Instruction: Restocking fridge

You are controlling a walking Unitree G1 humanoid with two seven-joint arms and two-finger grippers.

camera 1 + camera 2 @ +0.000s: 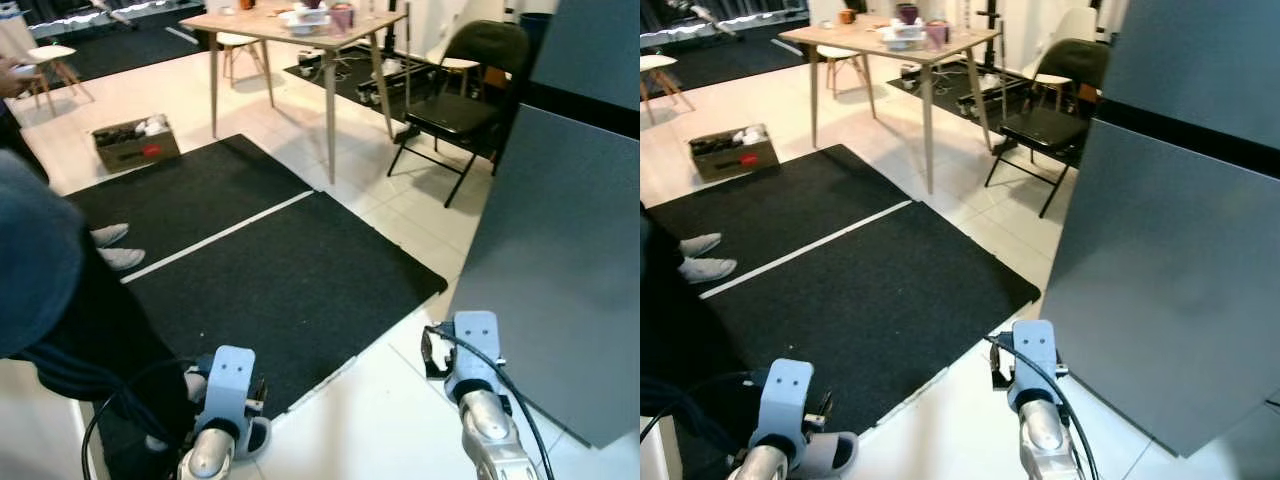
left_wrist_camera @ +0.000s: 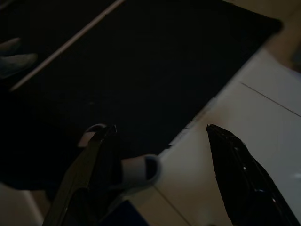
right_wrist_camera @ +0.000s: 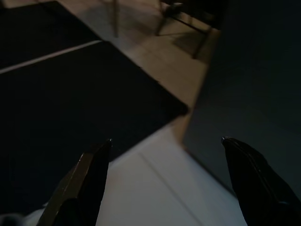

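Both arms hang low at the bottom of the frame, nothing carried: left gripper (image 2: 160, 155) and right gripper (image 3: 164, 160) each spread wide. The one grey fridge (image 1: 560, 260) fills the right side, door closed. Farther off, upper frame: one table (image 1: 290, 30), one black chair (image 1: 460, 100), one cardboard box (image 1: 135, 143).

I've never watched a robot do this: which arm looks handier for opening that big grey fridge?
Probably the right. The right gripper hangs open beside the fridge; the left gripper hangs over the black mat, beside a person.
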